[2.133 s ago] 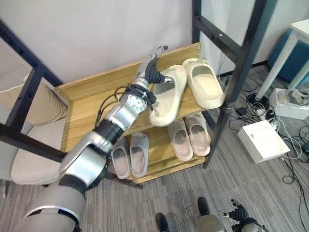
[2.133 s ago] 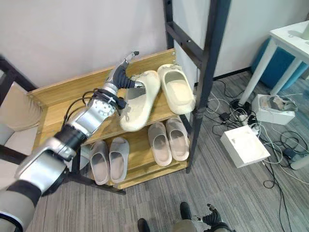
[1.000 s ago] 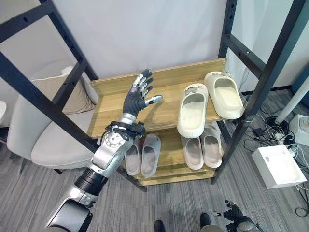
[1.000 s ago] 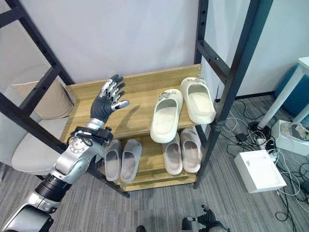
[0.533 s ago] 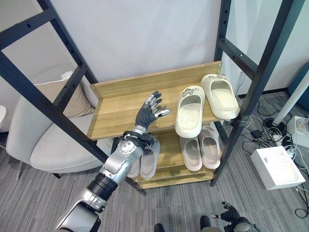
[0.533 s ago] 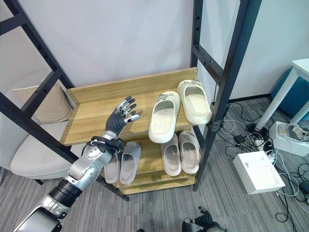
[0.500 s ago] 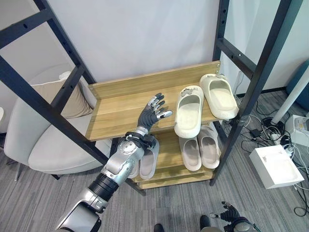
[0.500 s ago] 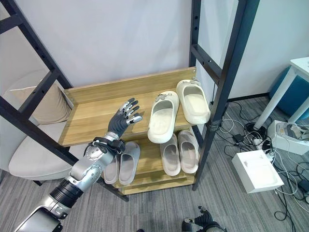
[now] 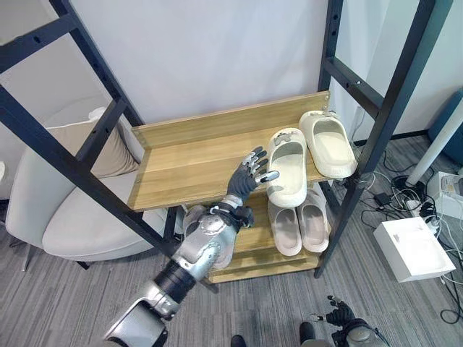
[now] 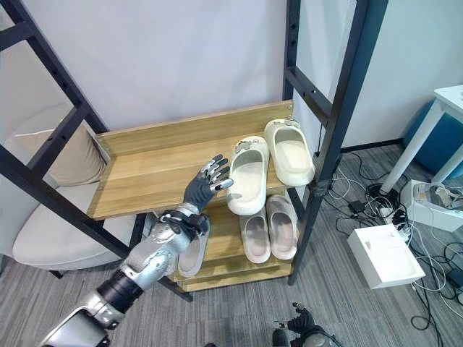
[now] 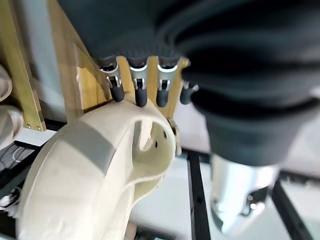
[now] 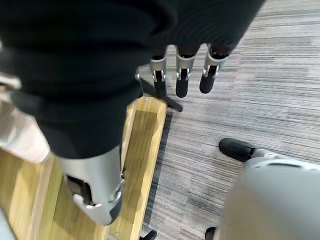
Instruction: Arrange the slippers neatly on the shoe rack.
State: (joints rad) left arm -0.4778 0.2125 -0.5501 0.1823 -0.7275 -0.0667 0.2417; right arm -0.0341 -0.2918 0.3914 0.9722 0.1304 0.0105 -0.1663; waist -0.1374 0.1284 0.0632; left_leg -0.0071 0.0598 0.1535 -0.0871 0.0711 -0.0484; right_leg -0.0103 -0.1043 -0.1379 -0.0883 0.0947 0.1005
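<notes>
Left robot hand open, fingers spread, raised just beside the near cream slipper on the shoe rack top shelf; second cream slipper beside it to the right. Two grey pairs on the lower shelf. Right robot hand low over the floor, fingers straight.

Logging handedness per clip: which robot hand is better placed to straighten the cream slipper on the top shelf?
Left, probably. The left robot hand is raised, open, right beside the nearer cream slipper on the top shelf. The right robot hand hangs low over the floor.
</notes>
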